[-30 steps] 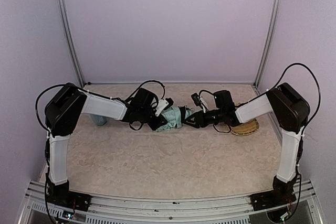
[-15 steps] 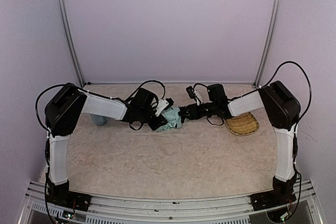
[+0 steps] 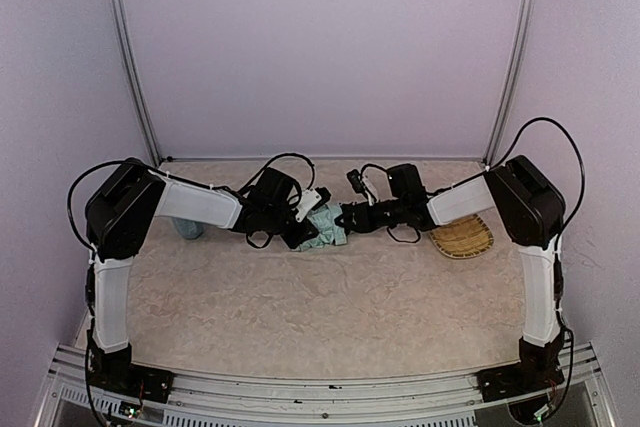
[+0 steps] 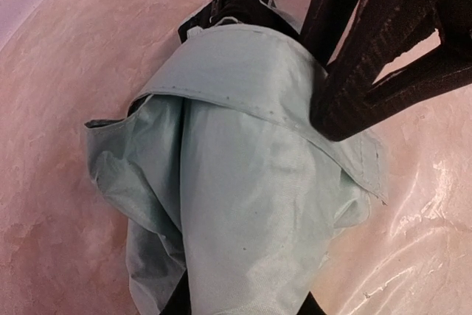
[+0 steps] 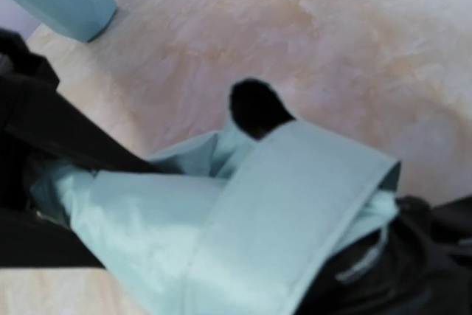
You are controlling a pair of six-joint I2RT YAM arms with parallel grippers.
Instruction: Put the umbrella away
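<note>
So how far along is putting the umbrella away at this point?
Done: the umbrella is collapsed into a short bundle on the table, fabric gathered. In hand: the left gripper clamps one end while the right gripper works at the wrap band lying across it. Remaining: fastening is not confirmed, the folds look loose, and the bundle has yet to be released.

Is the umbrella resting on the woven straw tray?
No. The umbrella lies bunched on the table near the middle, while the woven tray sits apart from it at the right.
</note>
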